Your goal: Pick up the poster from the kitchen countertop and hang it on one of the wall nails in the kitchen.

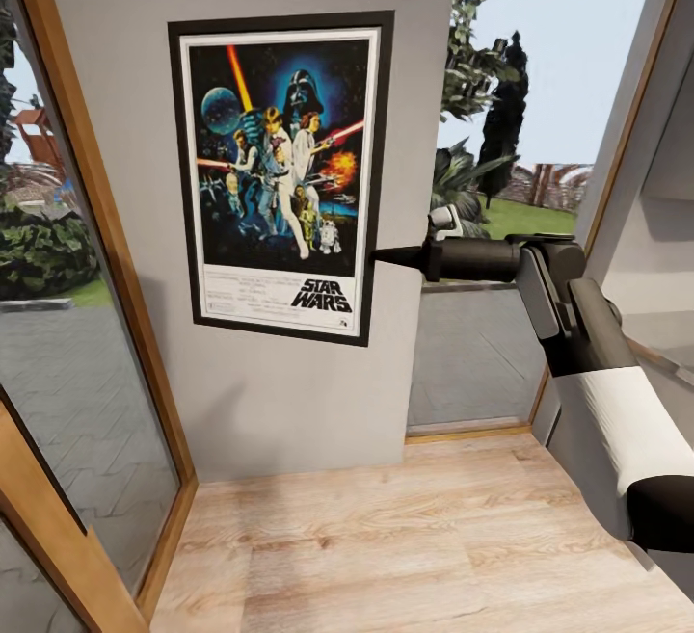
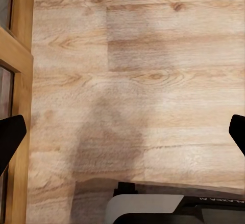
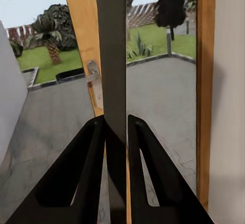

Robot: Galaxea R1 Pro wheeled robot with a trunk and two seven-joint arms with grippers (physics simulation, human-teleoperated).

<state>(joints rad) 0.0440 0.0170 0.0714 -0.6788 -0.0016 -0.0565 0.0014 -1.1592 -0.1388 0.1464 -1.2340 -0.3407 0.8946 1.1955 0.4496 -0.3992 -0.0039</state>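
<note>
Poster (image 1: pixel 280 177) held upright in the air in front of the grey wall (image 1: pixel 260 402), well above the wood floor (image 1: pixel 405 546), between a glazed door (image 1: pixel 87 325) on the left and a window opening on the right. Clamped at its right edge, low down, by the right gripper (image 1: pixel 378 255); seen edge-on in the right wrist view as a dark strip (image 3: pixel 113 81) running up between the two fingers (image 3: pixel 84 173), both pressed against it. No nail visible, and none reached yet. Left gripper (image 2: pixel 122 132) pointed down at the bare floor, fingers spread wide apart, nothing between them.

Judged as the carrying step, before the hanging: poster still away from the wall, held level. The frame was not yet caught on a nail. Next move would call for keeping the right fingers shut on the frame and carrying the poster on to a wall nail. Risk: poster dropping to the floor if let go before it is hooked.
</note>
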